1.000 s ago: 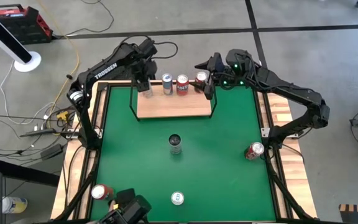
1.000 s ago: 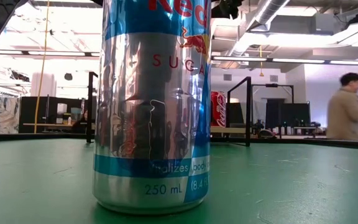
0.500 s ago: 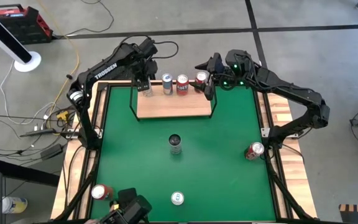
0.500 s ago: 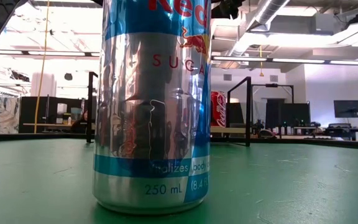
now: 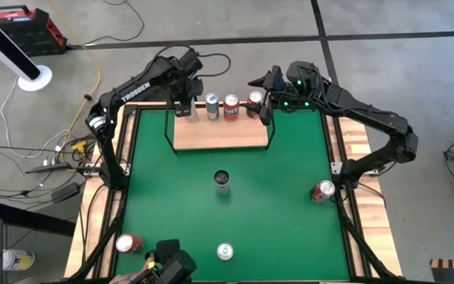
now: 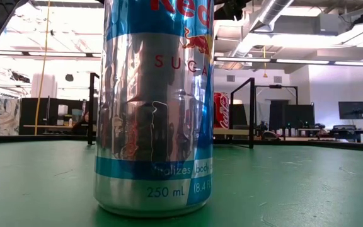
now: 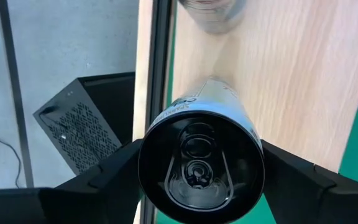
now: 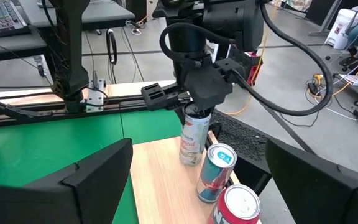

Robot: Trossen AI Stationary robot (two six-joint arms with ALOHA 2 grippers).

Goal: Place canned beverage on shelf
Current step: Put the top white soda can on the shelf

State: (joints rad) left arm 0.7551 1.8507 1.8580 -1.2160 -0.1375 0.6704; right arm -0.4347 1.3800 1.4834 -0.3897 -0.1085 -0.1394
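Note:
The shelf (image 5: 221, 134) is a light-wood board with a black wire frame at the far side of the green mat. A silver-blue can (image 5: 211, 105), a red can (image 5: 231, 107) and a third can (image 5: 254, 99) stand on its far edge. My left gripper (image 5: 184, 104) is shut on a pale can (image 8: 193, 140) at the shelf's far left corner. That can's top shows in the left wrist view (image 7: 201, 165). My right gripper (image 5: 263, 109) is wide open by the shelf's far right corner, facing along the row of cans. My left gripper pinches the pale can's upper wall just under its rim (image 7: 148, 180) between its two fingers, one on each side. The fingers (image 8: 160, 93) come from above, pointing down. The can stands about upright with its bottom at the shelf board (image 8: 190, 162); whether it rests there I cannot tell.
More cans stand on the green mat: a dark one at the middle (image 5: 222, 181), one at the right edge (image 5: 322, 191), one at the near left corner (image 5: 124, 243), and a silver-blue one at the near edge (image 5: 225, 251) that fills the low view (image 6: 153, 107).
My left gripper, now shut on the pale can, has shifted slightly toward the table's far edge. A person at the right of the room behind has walked out of the low view.

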